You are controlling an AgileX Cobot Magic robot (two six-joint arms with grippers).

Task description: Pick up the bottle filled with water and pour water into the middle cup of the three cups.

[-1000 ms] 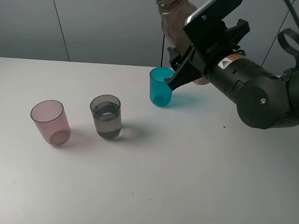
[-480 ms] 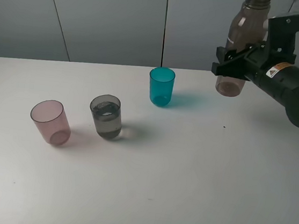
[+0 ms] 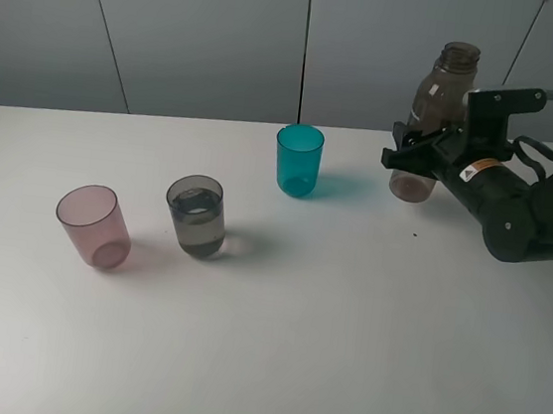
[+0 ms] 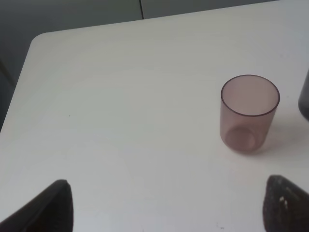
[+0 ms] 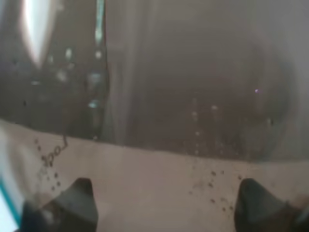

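Note:
The smoky grey-brown bottle stands upright at the back right of the table, its base at or just above the surface. My right gripper is shut around its lower half. In the right wrist view the bottle fills the frame between the fingertips. The three cups stand in a diagonal row: pink, the middle smoky grey cup with water in it, and teal. My left gripper is open and empty, well above the table, with the pink cup ahead of it.
The white table has a rounded far-left corner. A grey panelled wall runs behind it. The teal cup stands a short way left of the bottle. A sliver of the grey cup shows in the left wrist view.
My right arm has swung right with the bottle, turned it from tilted to upright, and lowered it to the table right of the teal cup. The cups have not moved.

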